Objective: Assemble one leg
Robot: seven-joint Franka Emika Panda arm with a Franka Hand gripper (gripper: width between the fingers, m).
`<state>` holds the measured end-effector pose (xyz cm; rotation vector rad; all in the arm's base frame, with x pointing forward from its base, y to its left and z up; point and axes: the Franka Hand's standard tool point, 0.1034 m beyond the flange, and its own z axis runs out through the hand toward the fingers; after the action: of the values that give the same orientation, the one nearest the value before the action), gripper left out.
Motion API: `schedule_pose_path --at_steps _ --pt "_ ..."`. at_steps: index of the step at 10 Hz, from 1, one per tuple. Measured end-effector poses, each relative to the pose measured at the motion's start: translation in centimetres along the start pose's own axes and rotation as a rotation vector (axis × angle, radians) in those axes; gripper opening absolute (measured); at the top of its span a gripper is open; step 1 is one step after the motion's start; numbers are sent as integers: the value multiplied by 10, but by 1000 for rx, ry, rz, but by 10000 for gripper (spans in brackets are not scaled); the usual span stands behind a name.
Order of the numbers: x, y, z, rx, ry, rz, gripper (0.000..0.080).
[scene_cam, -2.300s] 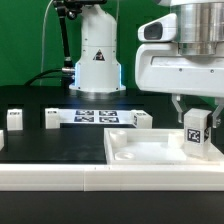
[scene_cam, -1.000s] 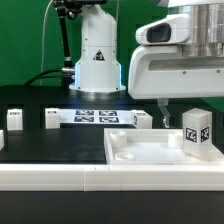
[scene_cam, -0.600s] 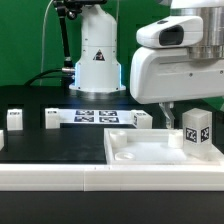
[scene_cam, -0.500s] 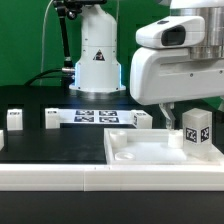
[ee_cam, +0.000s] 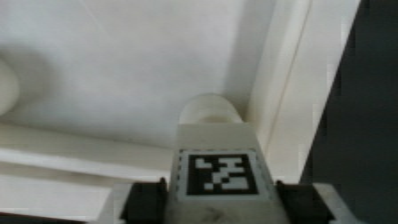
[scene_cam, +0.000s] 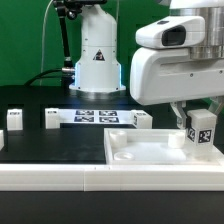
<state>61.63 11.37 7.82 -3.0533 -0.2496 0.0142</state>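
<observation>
Exterior view: clamping the leg [scene_cam: 203,132] in the gripper [scene_cam: 198,123], tag facing the camera, holding it upright over the white panel [scene_cam: 140,150] at its corner on the exterior view's right. Wrist view: pressing both fingers [ee_cam: 150,197] against the leg's sides, with a round socket [ee_cam: 214,106] showing just beyond it.

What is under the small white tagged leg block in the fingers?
A corner of the wide flat white panel lies beneath the small white leg block. The block itself covers the spot directly below.
</observation>
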Motion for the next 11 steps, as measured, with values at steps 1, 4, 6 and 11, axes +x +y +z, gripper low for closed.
schedule_pose_path --at_steps 1,4,6,11 --pt "0 -1 0 1 2 119 290" --pt "0 -6 1 2 10 566 290" --pt "-4 -15 5 -11 7 840 290" --pt "-3 -15 6 11 7 1277 291"
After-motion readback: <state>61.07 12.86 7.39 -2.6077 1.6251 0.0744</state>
